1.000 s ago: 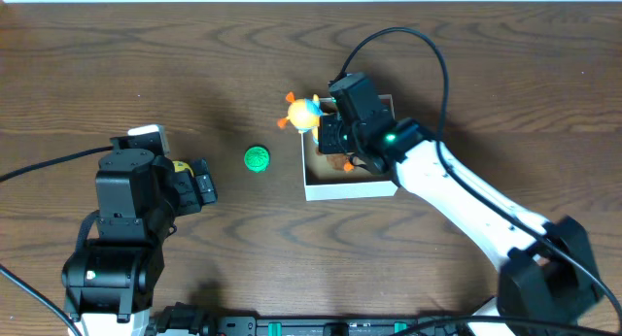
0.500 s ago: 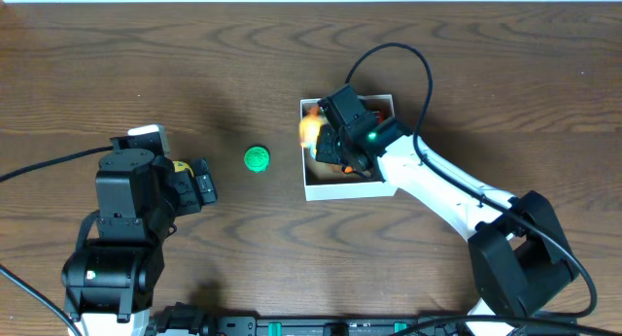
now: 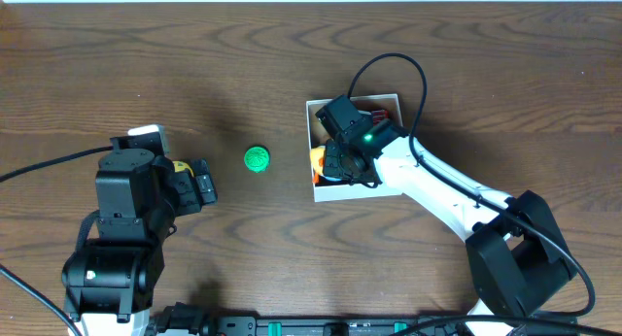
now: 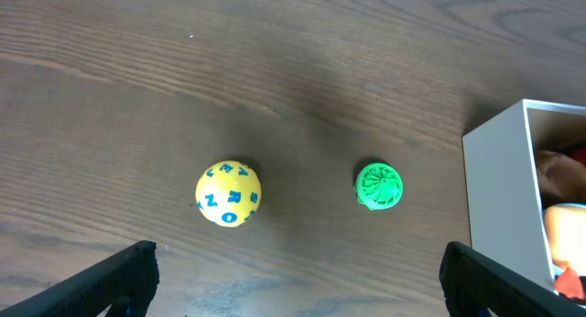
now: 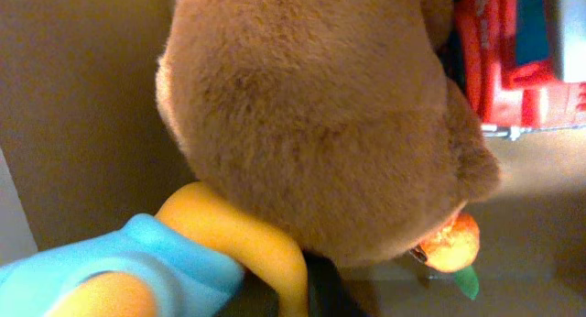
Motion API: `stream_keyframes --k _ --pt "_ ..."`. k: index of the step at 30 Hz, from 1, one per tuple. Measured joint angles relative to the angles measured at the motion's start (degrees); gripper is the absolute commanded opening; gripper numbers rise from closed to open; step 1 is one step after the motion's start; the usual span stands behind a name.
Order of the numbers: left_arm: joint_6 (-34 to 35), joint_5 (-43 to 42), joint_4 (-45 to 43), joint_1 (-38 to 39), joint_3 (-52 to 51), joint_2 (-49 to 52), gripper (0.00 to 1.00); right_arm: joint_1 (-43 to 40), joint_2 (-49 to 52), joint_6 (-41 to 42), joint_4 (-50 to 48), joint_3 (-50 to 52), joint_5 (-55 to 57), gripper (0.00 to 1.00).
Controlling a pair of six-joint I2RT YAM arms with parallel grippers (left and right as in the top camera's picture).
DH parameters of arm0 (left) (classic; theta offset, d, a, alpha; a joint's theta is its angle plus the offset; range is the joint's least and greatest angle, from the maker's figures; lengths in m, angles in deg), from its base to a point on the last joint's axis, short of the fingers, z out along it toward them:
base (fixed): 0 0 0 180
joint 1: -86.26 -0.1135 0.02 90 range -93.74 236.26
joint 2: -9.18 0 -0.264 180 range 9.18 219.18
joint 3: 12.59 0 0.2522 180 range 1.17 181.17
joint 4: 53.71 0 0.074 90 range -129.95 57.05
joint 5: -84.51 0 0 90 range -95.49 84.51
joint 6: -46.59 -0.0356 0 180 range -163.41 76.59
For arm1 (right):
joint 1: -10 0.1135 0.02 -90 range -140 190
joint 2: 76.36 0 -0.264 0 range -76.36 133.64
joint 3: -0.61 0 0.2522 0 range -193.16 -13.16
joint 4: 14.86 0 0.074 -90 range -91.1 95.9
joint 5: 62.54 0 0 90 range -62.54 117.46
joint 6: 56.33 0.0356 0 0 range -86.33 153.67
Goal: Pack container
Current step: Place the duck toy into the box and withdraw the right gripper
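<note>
1. The right arm stretches from the near right corner of the bench point(image 3: 486, 54) toward its middle. The wrist is bent down, so its end effector point(image 3: 342, 159) sits inside the container point(image 3: 328, 192).
2. That end effector is nearly closed, but whether it grips anything cannot be told, because toys fill the wrist camera.
3. The left arm is folded up by the near left corner. Its end effector point(image 4: 299, 257) is spread wide and holds nothing above bare wood.
4. The container, white-walled and tan inside, lies near the middle of the bench, well apart from every edge.
5. The bench is dark wood grain, and a pale strip runs beyond its far edge.
6. In the container are a brown plush toy point(image 5: 311, 115), an orange-and-blue toy point(image 5: 183, 253) pressed against it, and a red toy point(image 5: 513, 60) (detail blurred). From overhead the right arm hides most of them.
7. Between the container and the left edge sit a green toy point(image 4: 378, 186) and a yellow ball with blue letters point(image 4: 228, 193), set apart from each other.
</note>
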Motion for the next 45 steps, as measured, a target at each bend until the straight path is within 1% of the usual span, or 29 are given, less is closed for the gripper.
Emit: stream_keyframes --k 2,3,4,5,10,17,24,28,38,41,43,45 --pt "0.00 0.00 0.02 0.00 0.00 0.00 0.98 -0.37 0.15 -0.87 -0.55 0.04 0.46 0.62" --pt "0.00 0.02 0.00 0.00 0.00 0.00 0.98 -0.52 0.22 -1.29 -1.03 0.07 0.74 0.74" --pt "0.00 0.00 0.00 0.00 0.00 0.00 0.98 -0.79 0.44 -2.05 -1.73 0.13 0.98 0.88" --pt "0.00 0.02 0.00 0.00 0.00 0.00 0.98 -0.98 0.59 -2.80 -2.27 0.13 1.16 0.99" --pt "0.00 0.02 0.00 0.00 0.00 0.00 0.98 -1.16 1.05 -5.11 -4.48 0.11 1.36 0.99" --pt "0.00 0.00 0.00 0.00 0.00 0.00 0.98 -1.11 0.50 -8.00 -0.96 -2.38 2.62 0.99" --pt "0.00 0.02 0.00 0.00 0.00 0.00 0.98 -1.11 -6.23 -13.46 -0.20 -7.52 4.57 0.99" --pt "0.00 0.02 0.00 0.00 0.00 0.00 0.98 -1.11 -10.25 -16.00 -0.48 -8.57 4.90 0.99" --pt "0.00 0.02 0.00 0.00 0.00 0.00 0.98 -1.70 -10.78 -23.50 1.79 -8.61 5.33 0.99" --pt "0.00 0.00 0.00 0.00 0.00 0.00 0.98 -5.33 -12.22 -23.87 4.15 -8.61 6.27 0.99" --pt "0.00 0.00 0.02 0.00 0.00 0.00 0.98 -10.21 -14.43 -23.37 6.38 -8.59 6.86 0.99" --pt "0.00 0.02 0.00 0.00 0.00 0.00 0.98 -17.49 -17.49 -22.58 8.83 -8.61 7.08 0.99"
